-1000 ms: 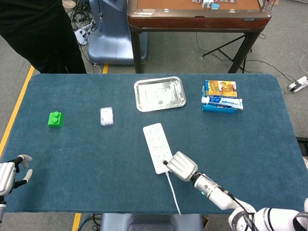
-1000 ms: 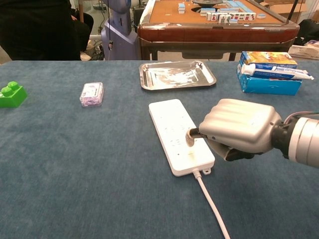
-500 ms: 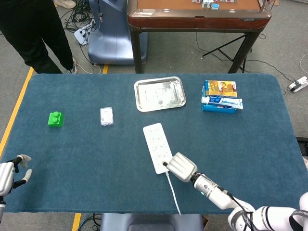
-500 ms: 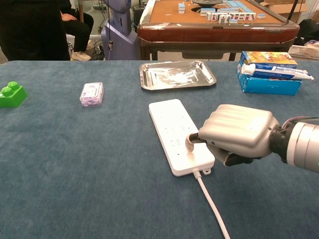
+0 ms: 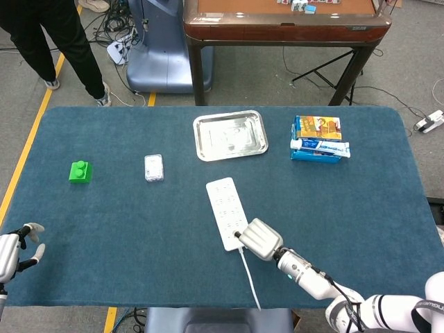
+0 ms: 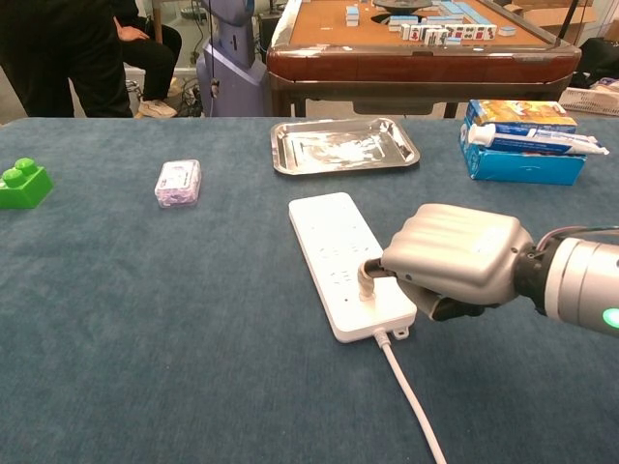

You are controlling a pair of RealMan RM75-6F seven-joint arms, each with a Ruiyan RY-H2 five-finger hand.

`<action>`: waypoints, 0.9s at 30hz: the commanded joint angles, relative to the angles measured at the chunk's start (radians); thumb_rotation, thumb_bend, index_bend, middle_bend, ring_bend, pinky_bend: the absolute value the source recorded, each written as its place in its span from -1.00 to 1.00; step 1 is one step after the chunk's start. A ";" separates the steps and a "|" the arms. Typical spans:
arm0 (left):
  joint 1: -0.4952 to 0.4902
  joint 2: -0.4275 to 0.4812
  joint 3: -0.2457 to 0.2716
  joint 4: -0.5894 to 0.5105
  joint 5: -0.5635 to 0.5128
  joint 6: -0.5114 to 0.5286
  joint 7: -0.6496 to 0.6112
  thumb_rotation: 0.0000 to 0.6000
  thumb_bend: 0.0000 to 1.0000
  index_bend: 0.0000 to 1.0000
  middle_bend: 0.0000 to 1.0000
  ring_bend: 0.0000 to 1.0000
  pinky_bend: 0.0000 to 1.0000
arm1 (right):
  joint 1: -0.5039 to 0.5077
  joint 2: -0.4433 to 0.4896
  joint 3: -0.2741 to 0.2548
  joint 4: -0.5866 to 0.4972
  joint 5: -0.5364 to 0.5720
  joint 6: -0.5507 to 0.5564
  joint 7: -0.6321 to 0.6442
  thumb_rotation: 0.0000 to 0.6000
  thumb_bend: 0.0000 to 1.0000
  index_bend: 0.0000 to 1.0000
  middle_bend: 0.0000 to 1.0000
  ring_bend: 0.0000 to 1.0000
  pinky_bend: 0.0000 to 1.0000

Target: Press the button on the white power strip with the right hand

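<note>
Now we have the blue table [image 5: 104,229] before us, and near its middle lies the white power strip [image 6: 340,253], running from the metal tray [image 6: 345,145] at the far side toward us, its cable [image 6: 411,396] trailing off the near edge. Our right hand [image 6: 453,259] sits just right of the strip's near end, curled into a loose fist holding nothing, with one fingertip [image 6: 366,277] pointing down onto the strip near the cable end, where we take the button to be. We judge the press to be under way or just made; whether the switch has actually clicked we cannot tell, and what is left is to lift the hand clear. Against the earlier frames, the fist has sunk a little lower, bringing the fingertip further down onto the strip. Our left hand [image 5: 12,251] rests idle at the near left corner, fingers apart and empty, unchanged. Smaller things lie well apart: the boxes [image 6: 522,135] at far right, the green block [image 6: 21,184] and clear packet [image 6: 178,182] at left.
</note>
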 commanded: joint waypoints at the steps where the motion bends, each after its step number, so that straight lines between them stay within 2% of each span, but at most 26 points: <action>1: 0.000 0.000 0.000 0.000 0.000 0.000 0.001 1.00 -0.24 -0.01 0.05 0.17 0.51 | 0.005 -0.001 -0.006 0.002 0.009 -0.002 -0.004 1.00 1.00 -0.44 1.00 1.00 1.00; 5: -0.001 -0.001 0.001 0.000 0.001 -0.002 0.003 1.00 -0.24 -0.01 0.05 0.17 0.51 | 0.008 0.002 -0.009 -0.002 -0.004 0.015 0.007 1.00 1.00 -0.44 1.00 1.00 1.00; 8: -0.001 -0.001 0.001 0.001 0.001 -0.003 0.003 1.00 -0.24 -0.01 0.05 0.17 0.51 | -0.001 0.023 -0.013 -0.028 -0.066 0.066 0.046 1.00 1.00 -0.45 0.97 0.99 1.00; 10: -0.001 -0.002 0.001 0.002 0.000 -0.004 0.002 1.00 -0.24 -0.01 0.05 0.17 0.51 | -0.015 0.051 -0.019 -0.056 -0.120 0.115 0.076 1.00 0.95 -0.48 0.78 0.91 1.00; 13: -0.002 -0.004 0.002 0.005 0.002 -0.005 0.003 1.00 -0.24 -0.07 0.05 0.17 0.51 | -0.047 0.110 -0.030 -0.105 -0.170 0.190 0.092 1.00 0.56 -0.52 0.30 0.62 0.98; 15: -0.003 -0.005 0.003 0.005 0.005 -0.005 0.006 1.00 -0.24 -0.14 0.05 0.17 0.51 | -0.079 0.159 -0.039 -0.145 -0.185 0.245 0.080 1.00 0.36 -0.52 0.08 0.38 0.82; 18: -0.002 -0.005 0.006 0.000 0.014 0.001 0.015 1.00 -0.24 -0.22 0.05 0.16 0.51 | -0.135 0.220 -0.053 -0.178 -0.218 0.339 0.080 1.00 0.18 -0.46 -0.12 0.08 0.41; 22: 0.000 -0.003 0.013 -0.009 0.034 0.014 0.027 1.00 -0.24 -0.31 0.04 0.16 0.51 | -0.204 0.287 -0.065 -0.152 -0.266 0.460 0.178 1.00 0.13 -0.33 -0.17 -0.05 0.14; 24: 0.001 -0.007 0.014 -0.012 0.046 0.022 0.027 1.00 -0.24 -0.44 0.03 0.16 0.51 | -0.246 0.311 -0.063 -0.129 -0.266 0.523 0.202 1.00 0.06 -0.33 -0.19 -0.11 0.00; 27: 0.000 -0.010 0.020 -0.014 0.067 0.029 0.022 1.00 -0.28 -0.68 0.03 0.16 0.51 | -0.304 0.327 -0.060 -0.109 -0.240 0.590 0.204 1.00 -0.19 -0.33 -0.21 -0.19 -0.22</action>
